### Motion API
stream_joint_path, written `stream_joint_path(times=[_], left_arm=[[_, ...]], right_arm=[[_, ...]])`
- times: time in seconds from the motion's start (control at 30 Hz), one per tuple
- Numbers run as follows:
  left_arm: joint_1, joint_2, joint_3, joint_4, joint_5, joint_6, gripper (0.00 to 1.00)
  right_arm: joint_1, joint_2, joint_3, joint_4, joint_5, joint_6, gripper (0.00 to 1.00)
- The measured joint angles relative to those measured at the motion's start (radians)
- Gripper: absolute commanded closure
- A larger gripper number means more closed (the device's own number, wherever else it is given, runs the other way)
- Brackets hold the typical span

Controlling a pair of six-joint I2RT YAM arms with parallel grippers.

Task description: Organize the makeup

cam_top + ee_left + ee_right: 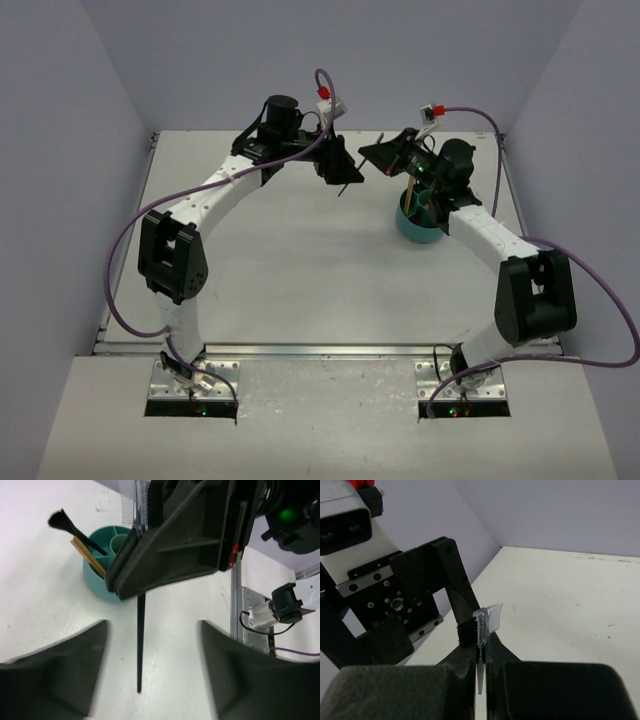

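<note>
brush (pixel 140 645) top visible past right pincer (pixel 131 587)

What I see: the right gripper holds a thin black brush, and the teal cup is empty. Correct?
Not empty: the left wrist view shows a bristle brush and wooden sticks in the teal cup. The right gripper does hold the thin black brush.

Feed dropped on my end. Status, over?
Left end effector open. Right end effector shut on thin black brush. Teal container just beyond, nothing seen blocking.
</note>
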Motion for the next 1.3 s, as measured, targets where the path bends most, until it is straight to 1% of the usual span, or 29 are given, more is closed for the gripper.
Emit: stream_joint_path(times=[0.03,0.07,0.2,0.3,0.37,0.43,0.53,0.67,0.87,1.1,1.17,1.2,1.23,1.3], left_arm=[[0.0,-0.001,0.0,-0.02,0.0,0.012,0.0],[0.0,-0.001,0.0,-0.038,-0.003,0.02,0.0],[0.004,-0.003,-0.003,-0.105,-0.055,0.068,0.0],[0.02,-0.015,-0.023,-0.134,-0.117,0.097,0.0],[0.041,-0.028,-0.041,-0.151,-0.164,0.116,0.0],[0.066,-0.037,-0.055,-0.166,-0.209,0.135,0.0],[0.102,-0.051,-0.08,-0.186,-0.273,0.169,0.0],[0.13,-0.063,-0.111,-0.209,-0.327,0.208,0.0],[0.136,-0.068,-0.143,-0.238,-0.362,0.24,0.0],[0.152,-0.078,-0.175,-0.251,-0.378,0.249,0.0],[0.156,-0.08,-0.175,-0.251,-0.381,0.254,0.0],[0.156,-0.081,-0.175,-0.251,-0.383,0.257,0.0],[0.157,-0.082,-0.175,-0.251,-0.384,0.26,0.0],[0.157,-0.082,-0.175,-0.251,-0.386,0.265,0.0]], right_arm=[[-0.005,-0.005,-0.001,-0.006,0.008,-0.026,1.0],[-0.012,-0.013,-0.001,-0.018,0.015,-0.054,1.0],[-0.068,-0.068,0.006,-0.161,0.085,-0.23,1.0],[-0.128,-0.096,0.033,-0.258,0.169,-0.366,1.0],[-0.17,-0.1,0.062,-0.314,0.26,-0.472,1.0],[-0.198,-0.096,0.081,-0.347,0.348,-0.557,1.0],[-0.231,-0.074,0.091,-0.364,0.435,-0.646,1.0],[-0.242,-0.004,0.095,-0.363,0.485,-0.699,1.0],[-0.242,0.113,0.122,-0.369,0.508,-0.711,1.0],[-0.242,0.146,0.115,-0.358,0.506,-0.707,1.0],[-0.242,0.146,0.107,-0.353,0.499,-0.706,0.97],[-0.242,0.147,0.106,-0.36,0.492,-0.707,0.92],[-0.242,0.147,0.106,-0.367,0.484,-0.707,0.82],[-0.242,0.148,0.106,-0.384,0.472,-0.71,0.69]])
